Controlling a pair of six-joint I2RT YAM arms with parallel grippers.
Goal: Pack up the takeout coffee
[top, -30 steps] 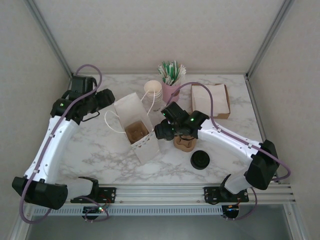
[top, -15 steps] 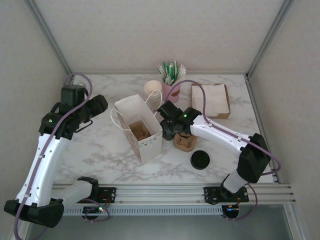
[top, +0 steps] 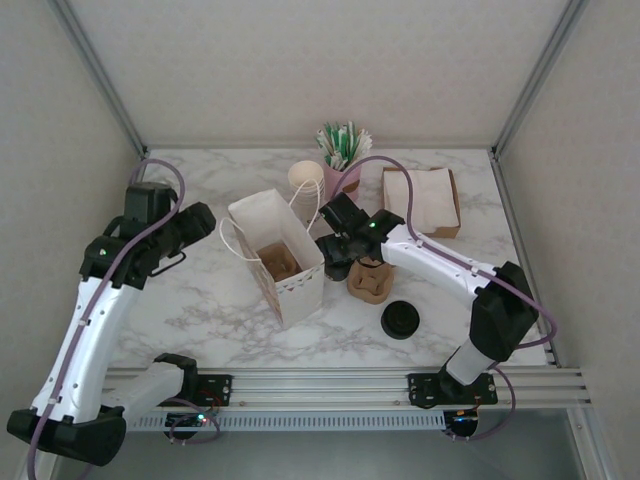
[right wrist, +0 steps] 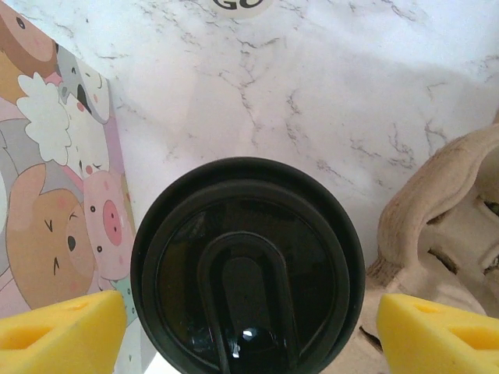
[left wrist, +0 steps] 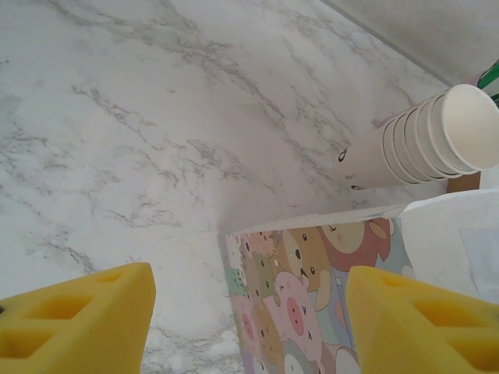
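The takeout coffee (right wrist: 247,265) shows its black lid from above, standing between the paper bag (right wrist: 54,195) and the brown cup tray (right wrist: 444,226). My right gripper (right wrist: 251,312) is open around it, a narrow gap showing on each side of the lid. From above, the right gripper (top: 333,262) covers the cup, between the bag (top: 285,285) and the tray (top: 370,285). My left gripper (top: 200,222) hangs open left of the bag. Its fingers (left wrist: 78,312) stand wide apart over the marble, with the bag's cartoon-printed side (left wrist: 312,273) below them.
A loose black lid (top: 400,320) lies in front of the tray. A stack of cream paper cups (top: 305,180) lies behind the bag, next to a pink holder of stirrers (top: 342,175). A brown napkin box (top: 420,200) sits at the back right. Something brown rests inside the bag (top: 275,262).
The left arm has drawn back and its gripper has shifted slightly toward the front. The bag has turned more upright. The right gripper has shifted slightly back, toward the bag.
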